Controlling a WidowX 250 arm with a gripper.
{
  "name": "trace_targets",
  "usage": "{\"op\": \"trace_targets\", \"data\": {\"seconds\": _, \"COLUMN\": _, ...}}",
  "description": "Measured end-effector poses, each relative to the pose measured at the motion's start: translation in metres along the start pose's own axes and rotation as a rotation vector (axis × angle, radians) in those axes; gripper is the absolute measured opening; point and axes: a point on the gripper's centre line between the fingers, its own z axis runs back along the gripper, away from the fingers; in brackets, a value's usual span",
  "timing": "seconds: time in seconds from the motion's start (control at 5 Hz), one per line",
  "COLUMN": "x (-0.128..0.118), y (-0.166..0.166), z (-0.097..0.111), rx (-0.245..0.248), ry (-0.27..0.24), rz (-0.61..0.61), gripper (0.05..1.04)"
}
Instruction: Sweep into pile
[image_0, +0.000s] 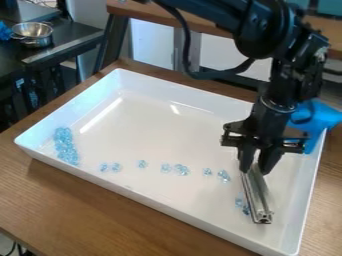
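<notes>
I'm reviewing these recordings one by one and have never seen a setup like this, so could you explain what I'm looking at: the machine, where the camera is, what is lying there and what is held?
The machine is a black robot arm, coming in from the top edge. At its end is a two-finger gripper, its hand, so to speak. There is one picture, from a fixed camera looking down at a slant.

On a wooden table sits a white tray. In it lie small light-blue clear pieces: a cluster at the left corner, and others strung out towards the gripper. The fingers hold a slim metal bar, slanting down to the tray, presumably for sweeping those pieces together.
</notes>
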Motion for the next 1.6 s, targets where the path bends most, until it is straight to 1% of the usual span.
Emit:
{"op": "trace_targets", "data": {"seconds": 0.2, "x": 0.005, "y": 0.018, "z": -0.002, "rx": 0.030, "ry": 0.006, "rz": -0.038, "gripper": 0.321}}
{"op": "trace_targets", "data": {"seconds": 0.4, "x": 0.021, "y": 0.049, "z": -0.008, "rx": 0.059, "ry": -0.025, "rz": -0.081, "gripper": 0.320}}
{"op": "trace_targets", "data": {"seconds": 0.6, "x": 0.029, "y": 0.064, "z": -0.009, "rx": 0.051, "ry": -0.100, "rz": -0.140, "gripper": 0.320}}
{"op": "trace_targets", "data": {"seconds": 0.8, "x": 0.040, "y": 0.083, "z": -0.013, "rx": 0.061, "ry": -0.174, "rz": -0.213, "gripper": 0.320}}
{"op": "trace_targets", "data": {"seconds": 1.0, "x": 0.050, "y": 0.112, "z": -0.016, "rx": 0.057, "ry": -0.180, "rz": -0.230, "gripper": 0.320}}
{"op": "trace_targets", "data": {"seconds": 1.2, "x": 0.055, "y": 0.144, "z": -0.016, "rx": 0.045, "ry": -0.176, "rz": -0.255, "gripper": 0.320}}
{"op": "trace_targets", "data": {"seconds": 1.4, "x": 0.063, "y": 0.162, "z": -0.018, "rx": 0.033, "ry": -0.179, "rz": -0.241, "gripper": 0.320}}
{"op": "trace_targets", "data": {"seconds": 1.6, "x": 0.071, "y": 0.185, "z": -0.017, "rx": 0.031, "ry": -0.206, "rz": -0.226, "gripper": 0.320}}
